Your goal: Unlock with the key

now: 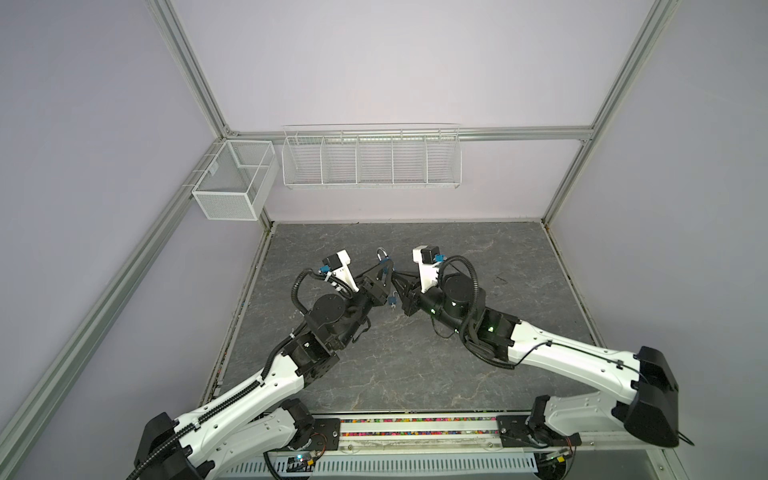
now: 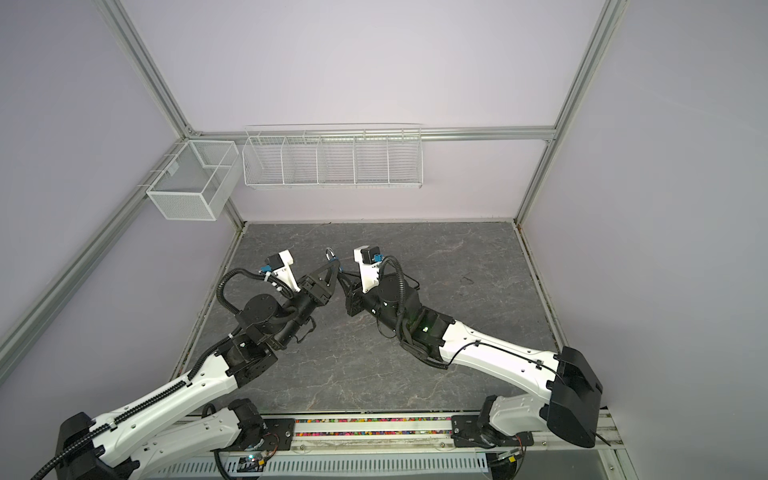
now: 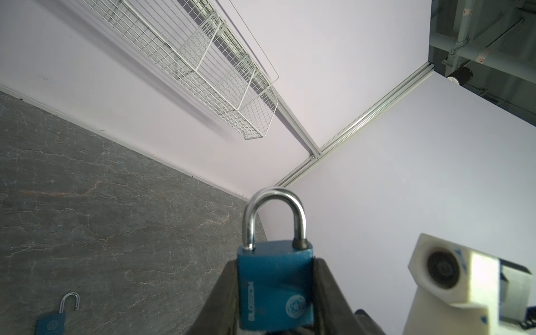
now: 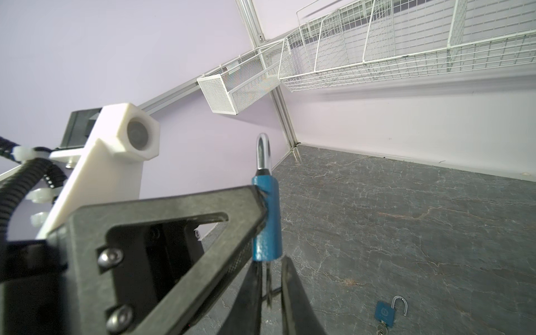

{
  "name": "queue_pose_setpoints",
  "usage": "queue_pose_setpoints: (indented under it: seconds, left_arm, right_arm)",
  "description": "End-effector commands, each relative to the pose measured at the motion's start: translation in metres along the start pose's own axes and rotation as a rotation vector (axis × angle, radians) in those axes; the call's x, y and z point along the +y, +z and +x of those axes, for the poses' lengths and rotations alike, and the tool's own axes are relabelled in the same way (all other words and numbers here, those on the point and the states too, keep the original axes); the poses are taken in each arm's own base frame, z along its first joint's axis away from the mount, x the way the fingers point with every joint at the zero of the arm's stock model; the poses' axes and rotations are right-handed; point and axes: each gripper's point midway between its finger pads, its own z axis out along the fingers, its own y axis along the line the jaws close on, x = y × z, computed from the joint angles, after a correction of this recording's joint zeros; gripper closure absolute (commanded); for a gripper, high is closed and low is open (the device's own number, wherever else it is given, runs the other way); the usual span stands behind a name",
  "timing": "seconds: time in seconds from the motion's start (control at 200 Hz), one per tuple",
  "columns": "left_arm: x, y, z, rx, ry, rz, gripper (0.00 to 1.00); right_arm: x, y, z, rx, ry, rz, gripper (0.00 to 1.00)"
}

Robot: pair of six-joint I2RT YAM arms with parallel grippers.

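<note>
The left jaws clamp the blue padlock [image 3: 275,287], while at its base, opposite the shackle, the right jaws narrowly flank the key [image 4: 268,290], which lies in line with it; pinched or not, I can't tell.

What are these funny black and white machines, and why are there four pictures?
They are two robot arms, a left arm and a right arm, each ending in a gripper that pinches things. Two pictures look down from above on the grey table. The other two come from small cameras on the arms' wrists. The left gripper is shut on a blue padlock, its loop closed. The right gripper has its jaws either side of the key under it; I cannot tell if it pinches yet. A second padlock lies on the table, its loop open.
</note>
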Motion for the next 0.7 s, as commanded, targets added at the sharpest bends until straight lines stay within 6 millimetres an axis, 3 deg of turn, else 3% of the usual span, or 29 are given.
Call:
queue_pose_setpoints:
  seconds: [0.0, 0.185, 0.695]
  left_arm:
    - [-0.017, 0.0, -0.011, -0.033, -0.046, 0.058, 1.0]
    - [-0.017, -0.002, -0.012, -0.034, -0.062, 0.06, 1.0]
    - [-0.02, -0.003, -0.008, -0.018, -0.136, 0.087, 1.0]
  right_arm:
    - [-0.004, 0.006, 0.002, 0.016, 0.015, 0.021, 0.86]
    - [-0.007, 0.005, 0.002, 0.026, 0.044, 0.024, 0.93]
    - [0.0, 0.001, -0.005, 0.024, 0.102, -0.017, 0.94]
